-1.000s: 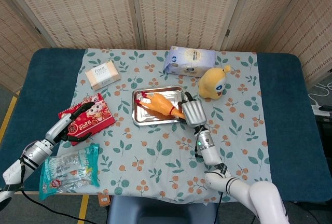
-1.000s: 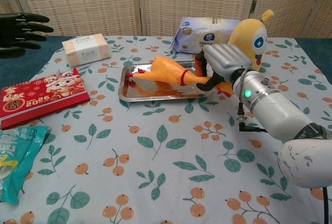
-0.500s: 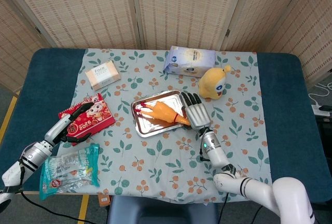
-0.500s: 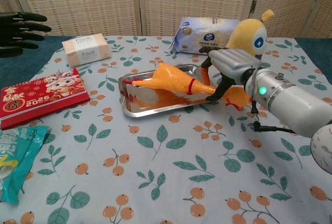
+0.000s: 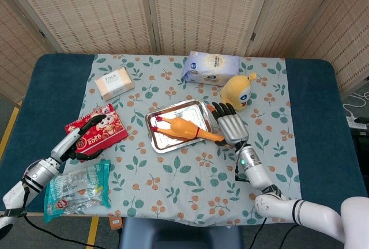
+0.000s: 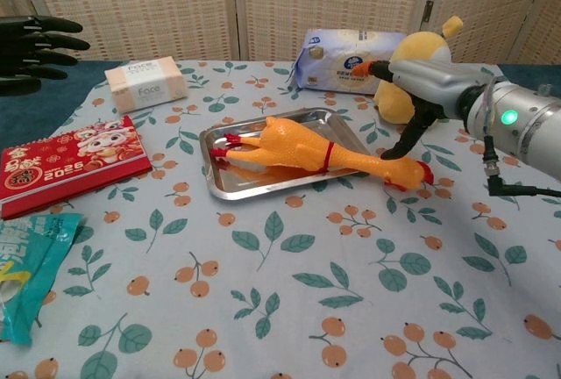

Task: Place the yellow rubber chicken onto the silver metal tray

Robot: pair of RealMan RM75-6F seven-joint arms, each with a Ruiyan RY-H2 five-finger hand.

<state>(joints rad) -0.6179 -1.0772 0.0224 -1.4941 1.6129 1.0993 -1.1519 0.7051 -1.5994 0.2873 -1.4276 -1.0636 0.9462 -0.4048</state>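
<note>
A clear snack bag (image 5: 76, 188) with teal ends is seen at the near left edge of the table (image 5: 52, 87) (its writing is too small to read). Just behind it a red booklet (image 6: 66, 164) is laid flat, and "2026" can be read on its cover. The left hand (image 5: 86, 129) is held over the booklet in the head view, with its dark fingers stretched out straight and nothing held in them.

In the middle of the flowered cloth (image 6: 289, 291) the silver metal tray (image 6: 215, 188) is set. The yellow rubber chicken (image 6: 294, 153) is laid across it, with its body inside the tray and its long neck and red head hung over the right rim onto the cloth. The right hand (image 6: 421, 81) is held above the chicken's head end with its fingers spread and nothing is gripped (one dark finger is pointed down close to the neck). Open cloth is left near the tray and to the near right.

Further back, a yellow plush toy (image 5: 238, 91) is stood right of the tray. A box marked "Face" (image 6: 145, 82) is placed at the far left, and a pale blue tissue pack (image 5: 210, 67) at the far middle.
</note>
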